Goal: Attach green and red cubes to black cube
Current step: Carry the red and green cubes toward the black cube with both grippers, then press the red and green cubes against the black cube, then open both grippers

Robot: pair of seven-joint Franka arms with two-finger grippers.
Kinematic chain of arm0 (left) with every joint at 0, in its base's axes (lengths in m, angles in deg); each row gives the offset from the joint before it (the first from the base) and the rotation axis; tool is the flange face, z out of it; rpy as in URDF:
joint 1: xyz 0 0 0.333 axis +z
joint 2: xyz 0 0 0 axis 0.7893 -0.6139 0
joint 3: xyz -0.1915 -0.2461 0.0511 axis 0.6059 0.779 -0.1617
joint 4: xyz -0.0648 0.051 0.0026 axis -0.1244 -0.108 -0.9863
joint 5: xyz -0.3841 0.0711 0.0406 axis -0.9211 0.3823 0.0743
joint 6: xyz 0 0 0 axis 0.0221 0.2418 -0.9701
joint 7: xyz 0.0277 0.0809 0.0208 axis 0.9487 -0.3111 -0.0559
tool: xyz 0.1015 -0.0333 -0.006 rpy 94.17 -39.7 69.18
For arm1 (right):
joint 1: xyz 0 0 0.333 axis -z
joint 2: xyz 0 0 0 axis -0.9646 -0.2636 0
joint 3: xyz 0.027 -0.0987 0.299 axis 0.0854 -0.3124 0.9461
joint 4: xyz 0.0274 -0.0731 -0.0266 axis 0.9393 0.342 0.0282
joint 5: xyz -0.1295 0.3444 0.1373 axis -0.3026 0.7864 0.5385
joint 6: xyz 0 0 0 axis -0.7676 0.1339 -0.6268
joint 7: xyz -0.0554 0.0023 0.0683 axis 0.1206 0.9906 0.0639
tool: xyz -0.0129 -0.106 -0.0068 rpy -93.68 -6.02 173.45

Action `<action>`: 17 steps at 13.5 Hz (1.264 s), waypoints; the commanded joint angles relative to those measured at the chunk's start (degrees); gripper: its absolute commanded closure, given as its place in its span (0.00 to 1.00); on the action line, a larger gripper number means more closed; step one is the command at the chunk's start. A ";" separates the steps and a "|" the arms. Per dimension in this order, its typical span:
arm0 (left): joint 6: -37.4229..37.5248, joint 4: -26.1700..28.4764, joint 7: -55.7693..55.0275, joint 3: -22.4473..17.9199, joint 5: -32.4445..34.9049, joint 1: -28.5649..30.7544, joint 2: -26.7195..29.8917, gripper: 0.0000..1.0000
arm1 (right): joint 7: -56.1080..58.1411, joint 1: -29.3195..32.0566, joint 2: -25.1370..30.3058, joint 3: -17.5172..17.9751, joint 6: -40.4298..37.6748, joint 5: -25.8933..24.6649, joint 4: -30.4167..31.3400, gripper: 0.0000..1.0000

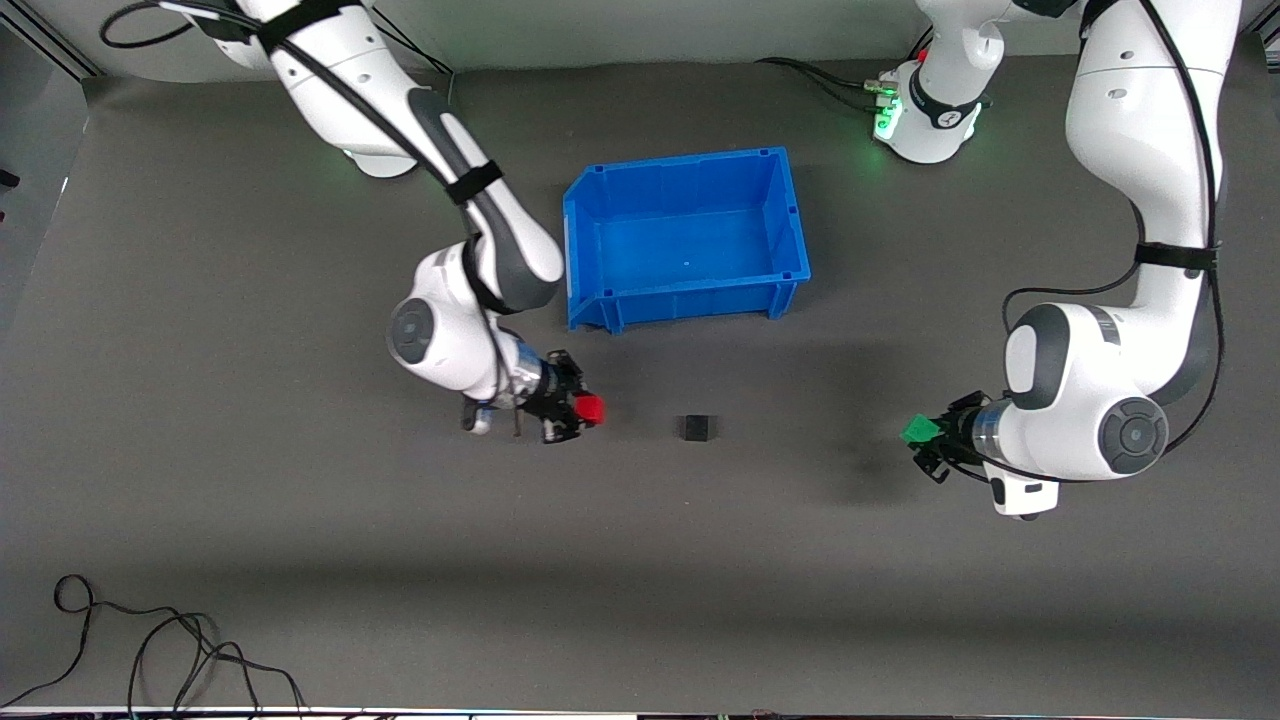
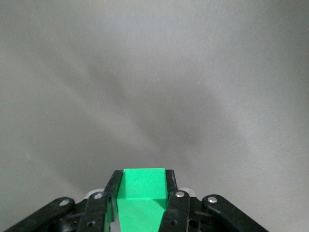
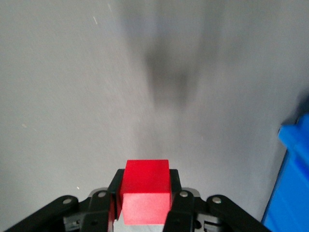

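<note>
The black cube sits on the grey table, nearer to the front camera than the blue bin. My right gripper is shut on the red cube, held close beside the black cube toward the right arm's end; the red cube fills the jaws in the right wrist view. My left gripper is shut on the green cube, held well off toward the left arm's end; it shows between the fingers in the left wrist view. The black cube shows in neither wrist view.
An open blue bin stands at the table's middle, between the arm bases; its corner shows in the right wrist view. Loose black cables lie at the table's near corner toward the right arm's end.
</note>
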State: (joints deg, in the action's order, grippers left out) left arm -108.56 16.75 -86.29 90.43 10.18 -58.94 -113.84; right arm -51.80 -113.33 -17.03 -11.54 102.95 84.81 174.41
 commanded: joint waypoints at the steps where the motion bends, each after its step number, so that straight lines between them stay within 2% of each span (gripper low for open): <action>1: -3.80 -0.34 -16.10 -0.93 -0.87 -6.08 -0.08 1.00 | -5.35 -2.07 -4.85 -0.75 -0.11 -1.31 -6.23 0.66; 5: -6.46 -0.25 -28.62 -0.93 -1.04 -11.89 -2.36 1.00 | -7.64 -4.09 -8.89 -0.75 -0.11 -1.31 -11.15 0.66; 8: -17.68 -0.25 -43.12 -0.85 -1.13 -14.88 -5.69 1.00 | -10.10 -5.50 -12.41 -0.75 1.03 -2.19 -14.67 0.67; 10: -22.18 -0.07 -45.69 -0.85 -2.61 -17.43 -7.46 1.00 | -10.81 -5.77 -14.34 -0.75 1.47 -2.19 -16.60 0.69; 12: -23.16 0.01 -49.38 -0.85 -5.42 -19.54 -8.25 1.00 | -12.73 -5.77 -15.66 -0.75 2.52 -2.28 -18.10 0.69; 15: -25.35 0.28 -52.55 -0.85 -5.79 -21.74 -9.22 1.00 | -13.71 -5.77 -18.12 -0.75 3.58 -2.28 -20.82 0.69; 17: -29.65 1.85 -54.58 -0.85 -5.79 -23.32 -10.18 1.00 | -13.80 -5.86 -18.74 -0.75 3.58 -2.28 -21.35 0.69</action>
State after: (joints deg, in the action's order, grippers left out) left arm -134.55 17.07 -138.49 90.66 5.27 -80.09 -123.42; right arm -62.95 -118.48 -33.60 -11.59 106.20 83.58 156.15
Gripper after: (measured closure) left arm 0.604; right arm 0.599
